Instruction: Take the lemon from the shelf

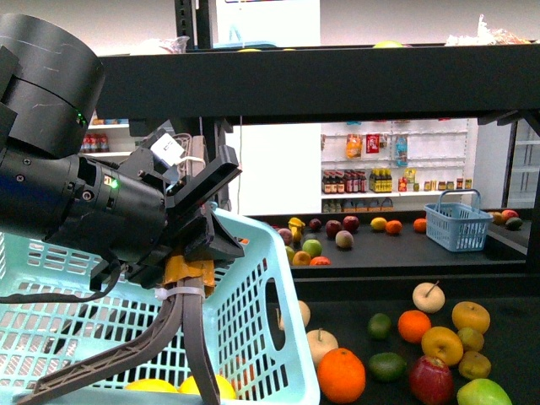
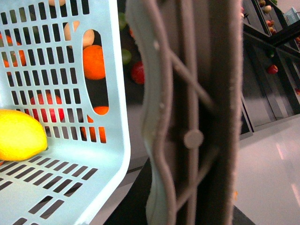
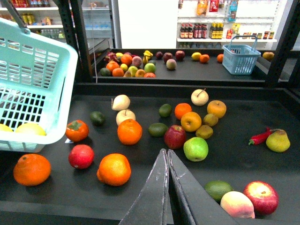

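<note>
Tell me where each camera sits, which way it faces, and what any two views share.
Front: on the body, facing the shelf; left arm and basket fill the left side.
Left wrist: on the left arm, looking along the shut left end effector at the basket wall and a lemon inside.
Right wrist: on the right arm, looking over the shut right end effector at the fruit tier.
All three show the basket.

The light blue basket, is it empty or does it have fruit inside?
Not empty. The light blue basket holds yellow lemons on its floor, seen through its open top in the front and left wrist views.
</note>
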Controlling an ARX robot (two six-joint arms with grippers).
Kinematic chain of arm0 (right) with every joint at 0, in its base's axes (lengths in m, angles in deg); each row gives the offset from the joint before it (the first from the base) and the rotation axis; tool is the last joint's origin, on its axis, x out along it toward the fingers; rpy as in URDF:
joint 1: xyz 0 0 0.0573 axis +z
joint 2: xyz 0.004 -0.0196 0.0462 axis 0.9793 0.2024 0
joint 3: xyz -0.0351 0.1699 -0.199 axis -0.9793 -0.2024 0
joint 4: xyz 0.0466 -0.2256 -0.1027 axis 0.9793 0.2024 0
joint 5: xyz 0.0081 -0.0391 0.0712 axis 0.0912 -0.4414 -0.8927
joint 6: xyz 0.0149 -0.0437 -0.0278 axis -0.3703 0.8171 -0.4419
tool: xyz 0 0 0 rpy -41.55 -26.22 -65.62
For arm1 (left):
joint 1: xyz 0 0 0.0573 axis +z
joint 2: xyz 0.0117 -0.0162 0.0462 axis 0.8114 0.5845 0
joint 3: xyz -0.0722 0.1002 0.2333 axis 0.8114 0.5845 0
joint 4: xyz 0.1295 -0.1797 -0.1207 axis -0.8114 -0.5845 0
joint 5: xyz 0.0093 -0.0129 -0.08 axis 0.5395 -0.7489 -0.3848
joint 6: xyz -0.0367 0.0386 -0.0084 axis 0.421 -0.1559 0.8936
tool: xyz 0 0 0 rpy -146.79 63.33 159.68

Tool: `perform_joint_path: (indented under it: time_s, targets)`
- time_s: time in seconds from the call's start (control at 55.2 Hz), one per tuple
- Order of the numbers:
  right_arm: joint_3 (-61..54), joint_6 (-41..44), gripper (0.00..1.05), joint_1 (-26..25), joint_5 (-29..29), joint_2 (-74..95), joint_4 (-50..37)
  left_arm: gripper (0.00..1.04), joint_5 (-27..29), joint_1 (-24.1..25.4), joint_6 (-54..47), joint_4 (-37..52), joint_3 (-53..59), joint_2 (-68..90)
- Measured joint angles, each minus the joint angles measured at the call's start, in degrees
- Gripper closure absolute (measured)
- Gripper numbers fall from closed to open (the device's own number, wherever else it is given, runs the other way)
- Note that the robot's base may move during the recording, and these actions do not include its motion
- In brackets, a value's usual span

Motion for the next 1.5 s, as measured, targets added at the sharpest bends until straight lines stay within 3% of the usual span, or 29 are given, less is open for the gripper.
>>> perform_joint_path:
  time_s: [0.561,0.779,0.887,1.087,1.231,1.503]
  targets:
    - [-2.0,0.0,1.02,0.0,0.0,-2.5,-0.4,0.94,0.0,0.0,0.0,0.0,0.0,0.0]
    - [-2.0,0.0,0.64,0.0,0.0,-2.5,-0.4,0.94,0.0,0.0,0.0,0.0,0.0,0.0]
    - [-2.0,0.0,0.45,0.0,0.0,-2.5,-0.4,0.94,5.9,-0.7,7.6,10.9,2.7,0.0]
    - [-2.0,0.0,0.1,0.0,-0.2,-2.6,-0.4,0.94,8.2,-0.9,10.4,12.8,2.4,0.0]
    - [-2.0,0.0,0.08,0.0,-0.1,-2.6,-0.4,0.94,12.0,0.0,15.8,14.4,2.4,0.0]
    - [-2.0,0.0,0.08,0.0,-0.1,-2.6,-0.4,0.94,25.4,7.3,29.1,17.2,2.4,0.0]
